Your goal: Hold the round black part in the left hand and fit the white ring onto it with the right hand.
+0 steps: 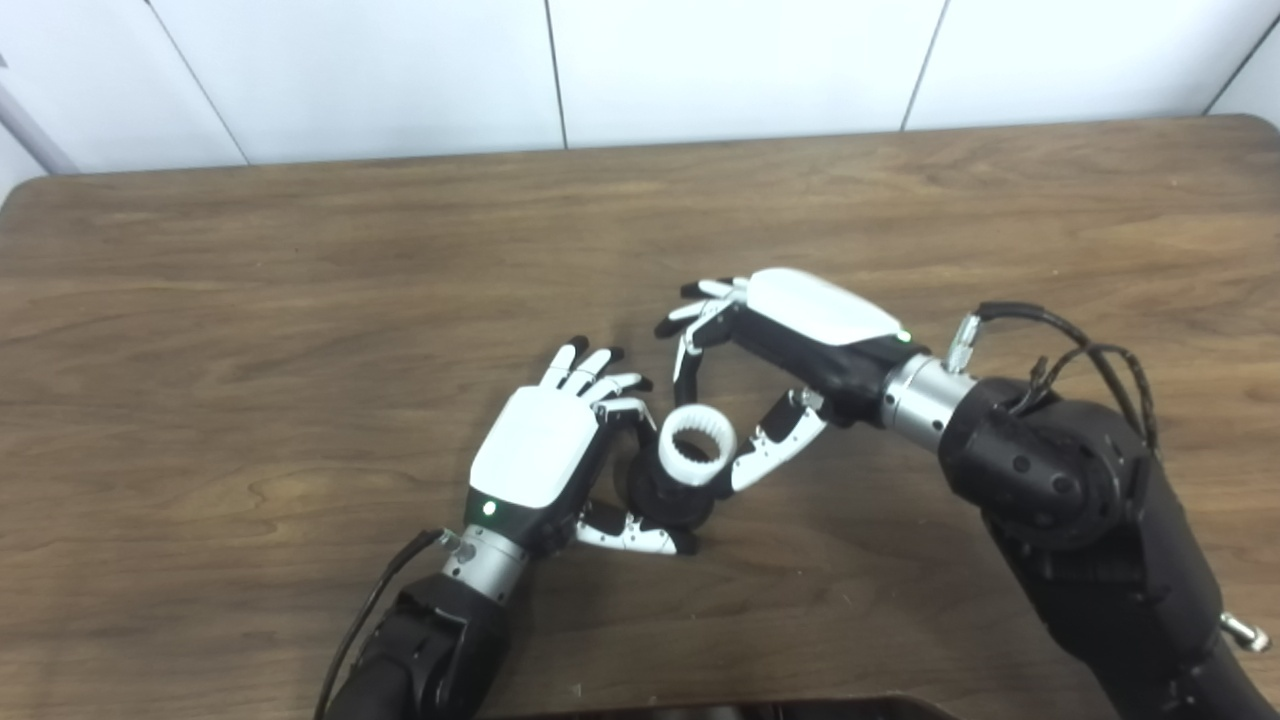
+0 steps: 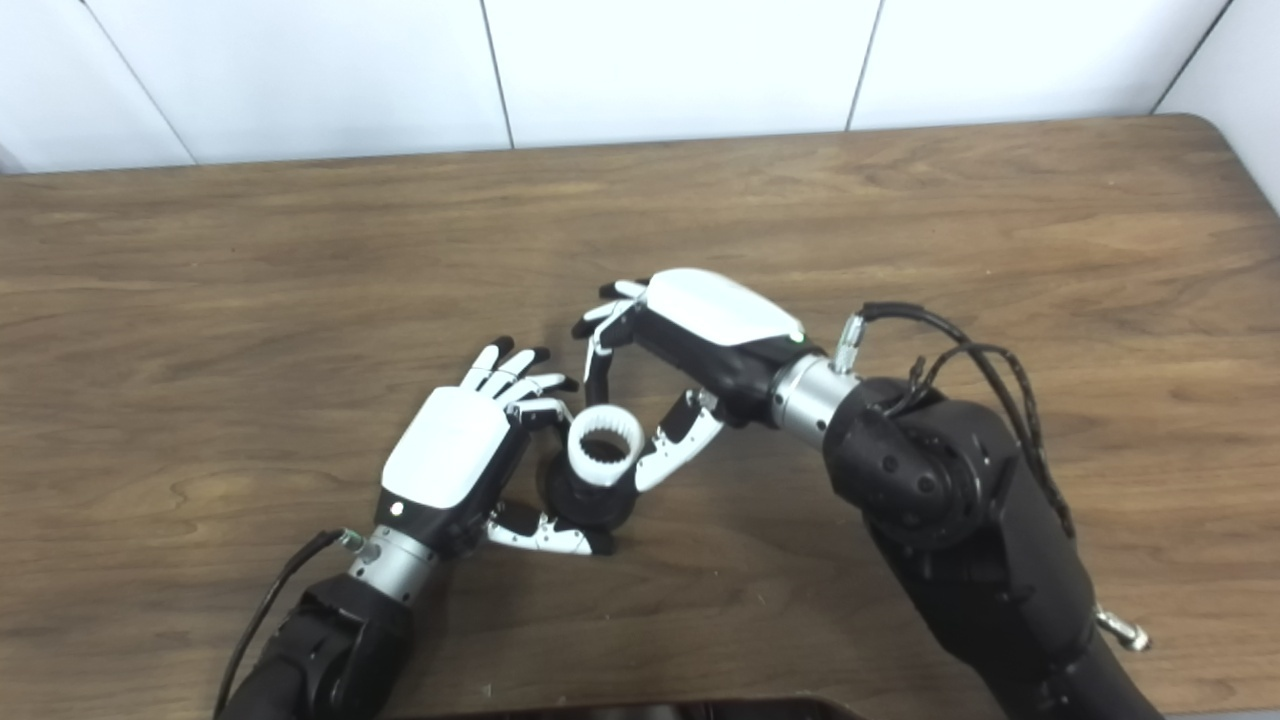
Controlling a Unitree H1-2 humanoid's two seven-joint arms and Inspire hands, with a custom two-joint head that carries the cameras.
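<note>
1. Left hand [image 1: 545, 450]: palm turned down over the wooden table [image 1: 300, 300], near its middle. Thumb and one bent finger grip the round black part [image 1: 665, 498] from its left and near sides; the other fingers are stretched forward and spread, clear of the part.
2. Round black part: held low, at or just above the table surface; contact with the table cannot be confirmed. It lies immediately right of the left palm.
3. White ring [image 1: 697, 446]: toothed on its inner face, sitting on top of the black part, opening tilted upward toward the cameras. Whether it is fully seated cannot be told.
4. Right hand [image 1: 770, 370]: positioned just right of and behind the ring. Thumb tip touches the ring's right edge; the fingers [image 1: 690, 350] curl down behind the ring, close to its far rim. Firm pinch not confirmed; contact on the far side is unclear.
5. The two hands stand close together, with the ring and the part between them.
</note>
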